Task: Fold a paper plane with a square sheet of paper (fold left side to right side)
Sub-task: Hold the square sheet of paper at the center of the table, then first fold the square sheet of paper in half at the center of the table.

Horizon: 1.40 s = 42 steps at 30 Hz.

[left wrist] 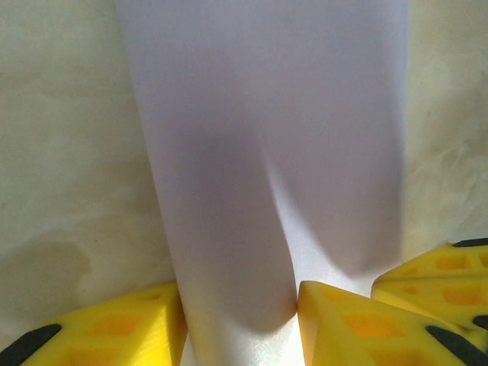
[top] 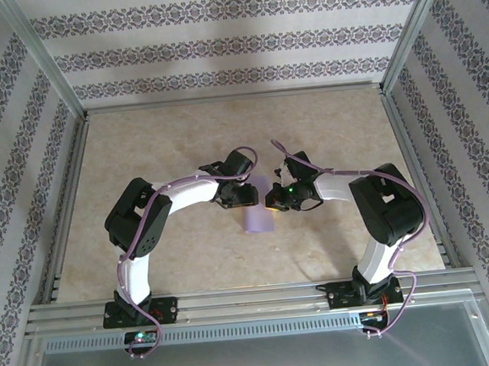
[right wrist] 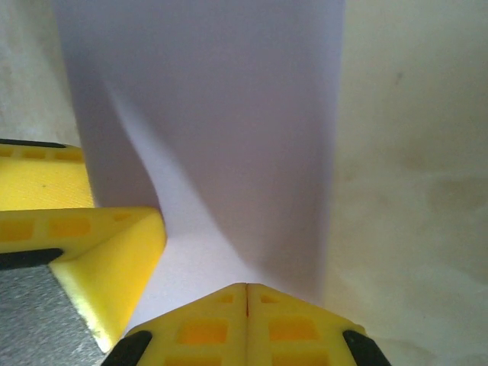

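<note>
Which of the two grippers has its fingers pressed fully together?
The right gripper: its two yellow fingertips meet with no gap. The left gripper's fingers stand apart, with the lavender paper curving between them.

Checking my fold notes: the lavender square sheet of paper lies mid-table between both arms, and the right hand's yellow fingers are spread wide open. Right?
Not quite. The right wrist view shows the yellow fingers of the right hand pressed together, shut. The rest stands: the lavender square sheet of paper lies where you say.
</note>
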Each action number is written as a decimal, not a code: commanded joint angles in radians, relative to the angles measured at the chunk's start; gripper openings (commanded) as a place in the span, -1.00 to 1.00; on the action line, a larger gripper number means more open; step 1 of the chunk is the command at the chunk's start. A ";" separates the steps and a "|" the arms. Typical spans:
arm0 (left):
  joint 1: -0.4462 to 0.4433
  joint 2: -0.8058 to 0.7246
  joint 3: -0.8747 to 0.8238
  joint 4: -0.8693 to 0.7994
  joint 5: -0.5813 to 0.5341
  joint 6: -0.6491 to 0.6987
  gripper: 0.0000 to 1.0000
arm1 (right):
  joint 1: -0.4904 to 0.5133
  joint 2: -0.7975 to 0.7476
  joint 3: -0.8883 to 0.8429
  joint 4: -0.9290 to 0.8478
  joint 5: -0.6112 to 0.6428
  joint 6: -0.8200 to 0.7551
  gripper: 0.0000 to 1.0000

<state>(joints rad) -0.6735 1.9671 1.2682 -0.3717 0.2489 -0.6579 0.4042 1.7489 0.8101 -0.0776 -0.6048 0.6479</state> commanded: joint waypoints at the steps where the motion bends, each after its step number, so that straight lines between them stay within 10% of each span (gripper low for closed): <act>1: -0.015 0.063 -0.015 -0.073 -0.033 0.025 -0.13 | 0.012 0.033 0.016 -0.034 0.036 -0.021 -0.87; 18: 0.041 -0.237 -0.032 -0.054 -0.068 0.057 0.26 | 0.021 0.065 -0.019 -0.073 0.107 -0.047 -0.94; 30: 0.071 -0.196 -0.117 0.229 0.303 -0.023 -0.91 | 0.028 0.073 -0.006 -0.101 0.141 -0.060 -0.97; 42: 0.071 -0.060 -0.142 0.227 0.311 0.013 -1.00 | 0.031 0.077 -0.003 -0.131 0.175 -0.075 -0.98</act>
<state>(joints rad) -0.6064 1.8828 1.1378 -0.1593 0.5594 -0.6659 0.4236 1.7641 0.8295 -0.1043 -0.5617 0.5980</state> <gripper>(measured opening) 0.054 0.060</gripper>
